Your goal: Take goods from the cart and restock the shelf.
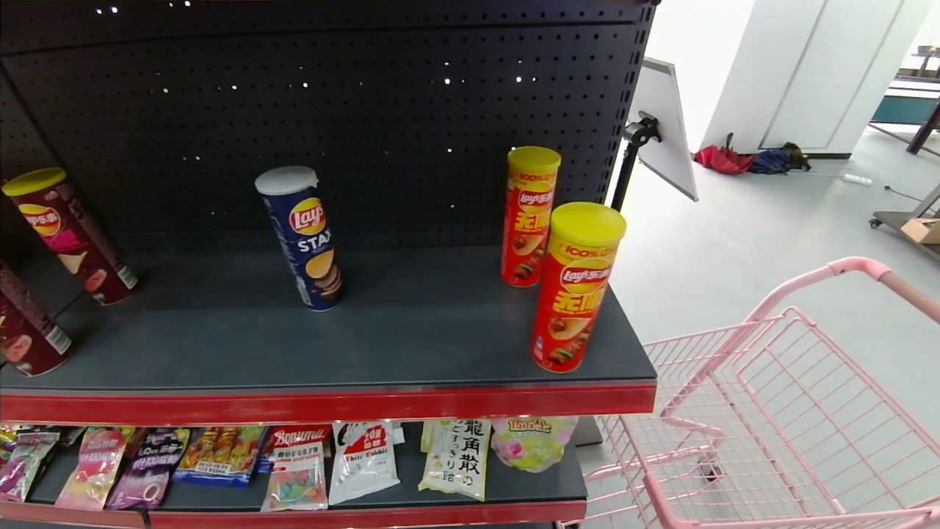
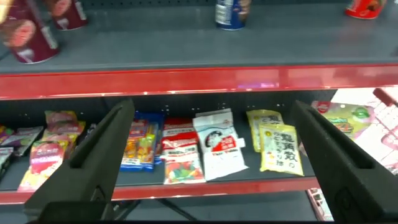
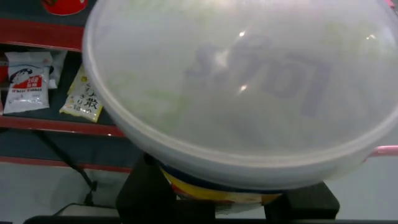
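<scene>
the right gripper (image 3: 227,202) pinched a clear-lidded chip can (image 3: 236,87); the left gripper (image 2: 214,168) stood spread, empty, facing snack bags (image 2: 217,144) on the lower shelf (image 2: 205,188).

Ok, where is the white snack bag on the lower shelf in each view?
Head: white snack bag, bottom centre.
Left wrist, midway between the jaws.
Right wrist, beyond the held chip can.
Shared landmark: pale bag with black lettering beside it.

Right wrist view: chip can (image 3: 242,93) lid print blurred, body almost all hidden under the lid. Head view: maroon can (image 1: 26,323) cut off at 9 o'clock edge, pink cart (image 1: 855,264) at 4–5 o'clock. Left wrist view: blue can (image 2: 231,14) cropped by the picture's edge.
</scene>
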Available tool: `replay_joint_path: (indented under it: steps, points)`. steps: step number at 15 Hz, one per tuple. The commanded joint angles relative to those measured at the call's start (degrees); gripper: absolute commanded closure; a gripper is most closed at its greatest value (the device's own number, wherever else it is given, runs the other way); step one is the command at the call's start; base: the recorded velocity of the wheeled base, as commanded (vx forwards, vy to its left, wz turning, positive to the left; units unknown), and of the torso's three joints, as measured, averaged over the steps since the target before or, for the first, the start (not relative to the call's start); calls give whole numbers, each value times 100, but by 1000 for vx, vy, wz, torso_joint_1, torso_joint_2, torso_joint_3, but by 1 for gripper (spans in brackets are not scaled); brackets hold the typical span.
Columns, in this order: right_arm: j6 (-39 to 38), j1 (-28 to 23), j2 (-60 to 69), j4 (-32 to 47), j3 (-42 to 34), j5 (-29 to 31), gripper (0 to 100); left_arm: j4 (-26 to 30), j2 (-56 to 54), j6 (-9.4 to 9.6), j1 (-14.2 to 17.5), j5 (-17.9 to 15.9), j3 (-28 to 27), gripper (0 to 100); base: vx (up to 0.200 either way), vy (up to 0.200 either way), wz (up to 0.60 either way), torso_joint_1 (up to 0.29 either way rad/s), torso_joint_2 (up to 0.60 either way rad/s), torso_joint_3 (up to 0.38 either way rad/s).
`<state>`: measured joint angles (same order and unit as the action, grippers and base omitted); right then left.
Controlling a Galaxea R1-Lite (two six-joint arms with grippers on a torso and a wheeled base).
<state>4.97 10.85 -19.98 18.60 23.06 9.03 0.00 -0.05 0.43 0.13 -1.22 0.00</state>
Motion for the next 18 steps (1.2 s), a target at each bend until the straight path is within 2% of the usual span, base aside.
replay_joint_path:
  steps: [1,5,18]
  points:
    - [-5,5,56,3,-4,-7,100,0,5,1,4,-1,0,0,0,200,0,-12,-2,-2]
    - [-330,14,249,12,-21,-596,100,0,5,1,4,-1,0,0,0,200,0,1,4,4]
    - [-304,22,223,21,-13,-640,100,0,5,1,4,-1,0,0,0,200,0,2,2,1]
